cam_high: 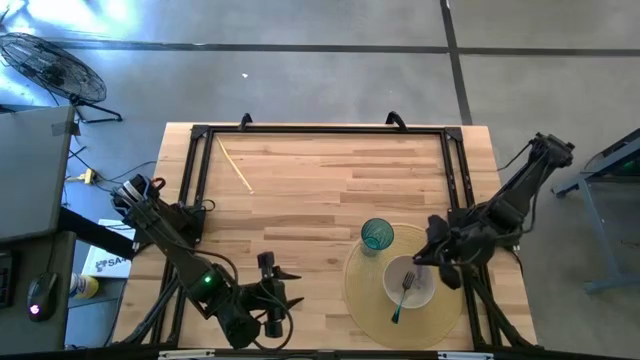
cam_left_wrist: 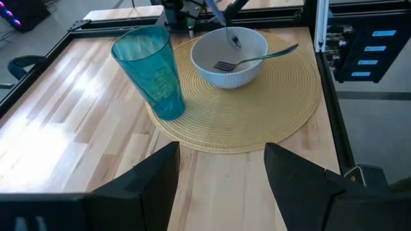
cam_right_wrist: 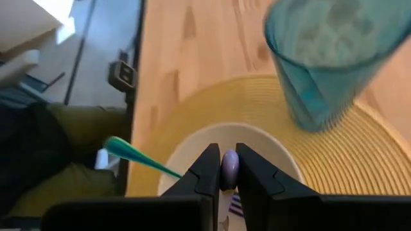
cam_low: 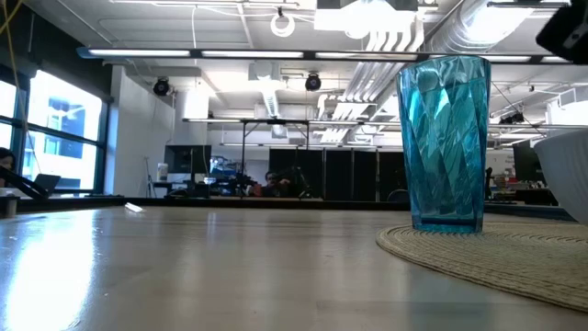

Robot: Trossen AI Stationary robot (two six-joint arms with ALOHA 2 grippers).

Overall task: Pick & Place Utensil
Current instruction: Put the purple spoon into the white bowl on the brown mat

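Over the white ceramic bowl (cam_high: 409,282) on the round woven yellow placemat (cam_high: 370,310), the right gripper (cam_high: 425,259) holds a slim utensil with a lilac handle (cam_right_wrist: 229,167); its fingers are closed narrowly on the handle, and the metal end (cam_left_wrist: 236,42) hangs inside the bowl. This looks like the placing step: next the fingers need to open and the arm to lift straight up. A teal-handled fork (cam_high: 402,296) already lies in the bowl, and the teal faceted plastic tumbler (cam_high: 377,236) stands just beside, so there is little room. The left gripper (cam_high: 272,298) waits open near the table's front edge.
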